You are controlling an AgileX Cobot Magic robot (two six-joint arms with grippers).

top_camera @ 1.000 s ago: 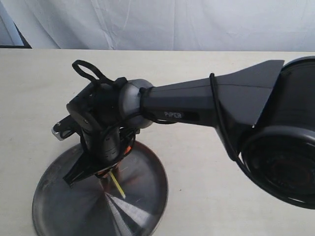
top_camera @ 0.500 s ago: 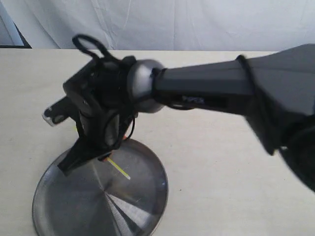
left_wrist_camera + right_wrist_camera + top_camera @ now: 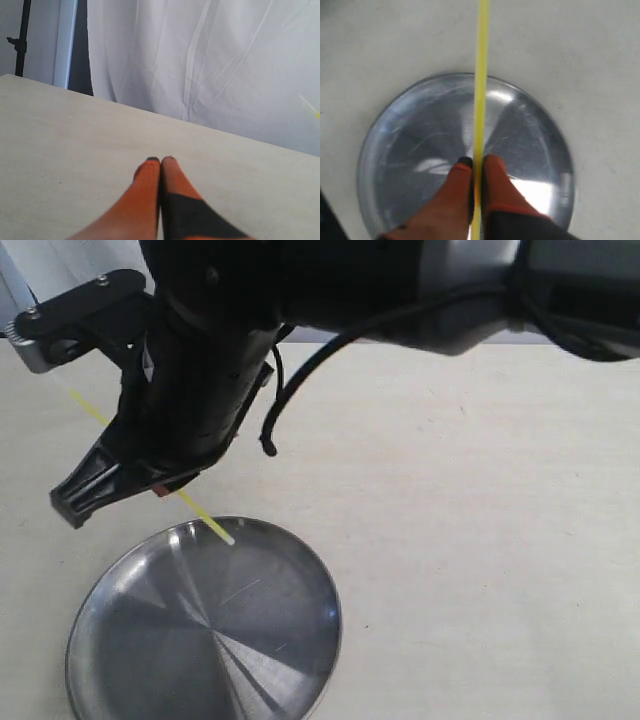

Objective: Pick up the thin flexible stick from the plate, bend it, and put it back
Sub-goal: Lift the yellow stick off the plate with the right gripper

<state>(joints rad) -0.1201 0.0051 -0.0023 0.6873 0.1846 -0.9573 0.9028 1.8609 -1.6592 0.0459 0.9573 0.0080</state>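
Observation:
The thin yellow-green stick (image 3: 207, 521) hangs in the air, straight and slanted, its lower end over the far rim of the silver plate (image 3: 280, 650). My right gripper (image 3: 155, 485) is shut on it well above the dish. In the right wrist view the stick (image 3: 481, 75) runs straight out between the orange fingertips of that gripper (image 3: 475, 161), with the plate (image 3: 530, 130) far below. My left gripper (image 3: 160, 160) is shut with nothing in it, well above the bare table. It does not show in the exterior view. A yellow sliver (image 3: 311, 108) shows at the left wrist view's edge.
The right arm (image 3: 400, 290) fills the top of the exterior view, close to the camera, and hides much of the table behind it. A white curtain (image 3: 200, 60) hangs behind the table's far edge. A dark stand (image 3: 21, 40) rises at the back.
The right arm has risen from the plate toward the camera, carrying the stick up with it. The stick's end, earlier down on the dish, is now in the air.

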